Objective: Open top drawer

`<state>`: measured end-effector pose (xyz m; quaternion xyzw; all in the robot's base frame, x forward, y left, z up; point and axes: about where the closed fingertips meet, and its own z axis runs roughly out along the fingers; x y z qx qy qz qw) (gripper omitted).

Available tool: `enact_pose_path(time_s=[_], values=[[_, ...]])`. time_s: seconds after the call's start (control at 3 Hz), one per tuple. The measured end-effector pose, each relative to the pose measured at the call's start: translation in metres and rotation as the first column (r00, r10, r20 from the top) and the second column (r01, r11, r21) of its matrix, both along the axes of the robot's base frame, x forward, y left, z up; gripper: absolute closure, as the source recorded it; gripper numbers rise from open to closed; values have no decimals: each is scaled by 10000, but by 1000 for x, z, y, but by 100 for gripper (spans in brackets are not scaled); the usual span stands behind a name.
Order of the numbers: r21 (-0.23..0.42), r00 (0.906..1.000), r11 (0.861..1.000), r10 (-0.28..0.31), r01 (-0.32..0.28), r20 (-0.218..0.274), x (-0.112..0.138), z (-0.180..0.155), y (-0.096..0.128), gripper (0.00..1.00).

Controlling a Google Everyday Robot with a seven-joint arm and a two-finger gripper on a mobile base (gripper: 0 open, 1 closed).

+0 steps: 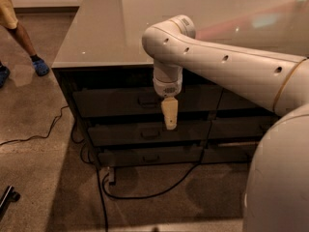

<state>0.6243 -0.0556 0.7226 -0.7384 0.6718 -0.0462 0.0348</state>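
Observation:
The top drawer (111, 101) is a wide dark front just under the grey countertop (96, 33), and its face sits flush with the cabinet. Its small bar handle (146, 100) is at the centre. My gripper (170, 117) hangs straight down from the white arm (217, 62), in front of the drawer face. It is just right of the handle and a little below it, its tip over the upper part of the second drawer. It holds nothing that I can see.
Two shallower drawer fronts (145, 132) (149, 154) lie below the top one. Another column of dark drawers (241, 127) is to the right. A black cable (145, 195) loops on the floor by the cabinet. A person's legs (19, 33) stand at the far left.

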Motion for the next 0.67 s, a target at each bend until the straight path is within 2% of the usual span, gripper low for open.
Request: enact_pose_path(time_s=[0.33, 0.67], values=[[-13, 10000, 10000, -20, 20, -4, 1, -1, -1, 0], [-396, 9986, 9979, -514, 518, 120, 22, -23, -7, 0]])
